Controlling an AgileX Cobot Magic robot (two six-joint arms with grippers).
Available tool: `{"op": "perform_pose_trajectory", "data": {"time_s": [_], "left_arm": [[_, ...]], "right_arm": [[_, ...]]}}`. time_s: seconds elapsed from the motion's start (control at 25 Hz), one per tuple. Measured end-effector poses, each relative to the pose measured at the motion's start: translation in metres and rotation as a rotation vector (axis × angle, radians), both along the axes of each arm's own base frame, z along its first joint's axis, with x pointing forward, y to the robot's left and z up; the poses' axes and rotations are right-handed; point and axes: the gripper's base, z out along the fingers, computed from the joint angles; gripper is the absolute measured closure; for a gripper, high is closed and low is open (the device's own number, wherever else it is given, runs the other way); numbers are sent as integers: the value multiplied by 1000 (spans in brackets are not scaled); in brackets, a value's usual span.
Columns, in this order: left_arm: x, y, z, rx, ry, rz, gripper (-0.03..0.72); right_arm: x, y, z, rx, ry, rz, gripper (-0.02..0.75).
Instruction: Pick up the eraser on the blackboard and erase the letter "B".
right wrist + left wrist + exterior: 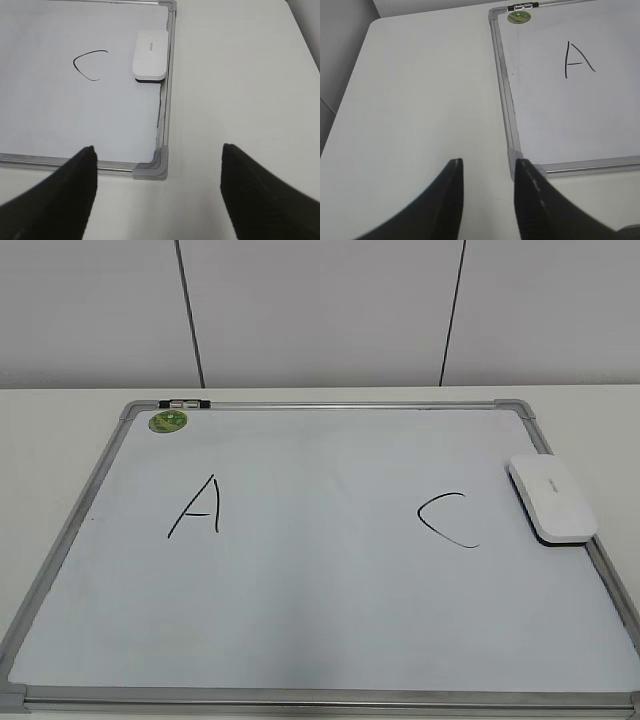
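The blackboard (300,590) is a white dry-erase board with a silver frame, flat on the table. It bears a black "A" (196,507) and a black "C" (448,519); no letter "B" shows between them. The white eraser (551,498) lies on the board's right edge, beside the "C"; it also shows in the right wrist view (150,54). My left gripper (487,167) is partly shut and empty over bare table by the board's near left corner. My right gripper (157,155) is wide open and empty near the board's near right corner (152,169). Neither gripper shows in the exterior view.
A green round sticker (168,421) sits at the board's far left corner, next to a small metal clip (184,401) on the frame. White table (420,90) stretches left and right (240,85) of the board. A panelled wall (320,310) stands behind.
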Motion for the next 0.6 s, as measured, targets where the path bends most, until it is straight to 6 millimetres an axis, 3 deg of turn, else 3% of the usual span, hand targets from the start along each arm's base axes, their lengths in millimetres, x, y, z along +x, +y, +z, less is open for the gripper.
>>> {"op": "perform_pose_trajectory", "data": {"time_s": [0.6], "left_arm": [[0, 0, 0, 0, 0, 0, 447]], "right_arm": [[0, 0, 0, -2, 0, 1, 147]]}}
